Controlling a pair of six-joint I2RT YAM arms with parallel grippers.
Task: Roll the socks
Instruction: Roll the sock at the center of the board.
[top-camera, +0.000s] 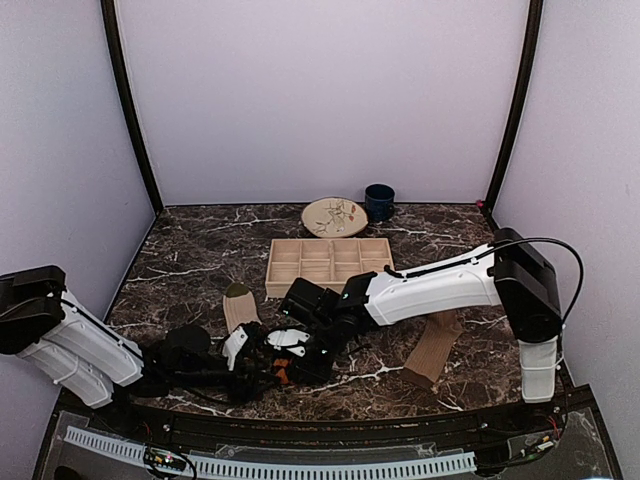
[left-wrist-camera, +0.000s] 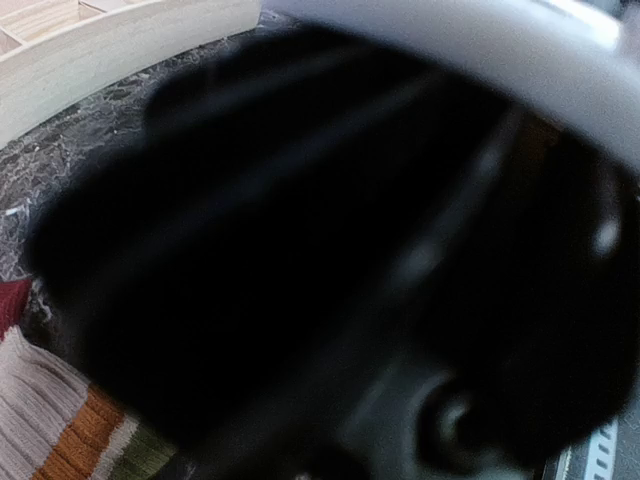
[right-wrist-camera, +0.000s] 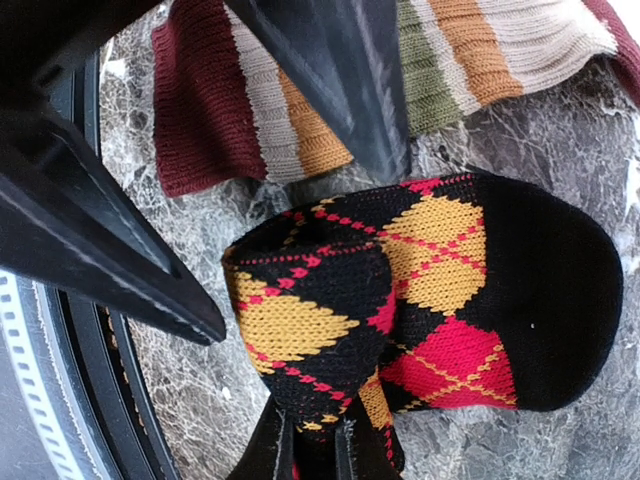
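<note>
Filling the left wrist lens: a dark blurred mass, most likely the other arm's wrist, with only a corner of striped sock (left-wrist-camera: 60, 425) and wooden tray (left-wrist-camera: 110, 50) showing past it. Closest under the right wrist camera: argyle sock (right-wrist-camera: 430, 290), black with red and gold diamonds, lying on the marble table (right-wrist-camera: 560, 140) near the front edge, one end folded over into a loose first turn.

Seems to be the start of the roll on the first sock, with most of the task ahead. Striped sock flat just beyond the argyle one; tan sock (top-camera: 435, 350) well apart to the right, lying flat. Next: needs a firm hold on the folded end while turning it over along the sock's length, tight against springing open.

Right gripper (right-wrist-camera: 310, 450) pressed together, pinching that folded end. Left gripper (right-wrist-camera: 295, 248) spread, fingers (right-wrist-camera: 330, 80) either side of the sock, holding nothing as far as can be told. Low reach for both arms across the front of the table, right one stretched far leftward, wrists crowded together.
</note>
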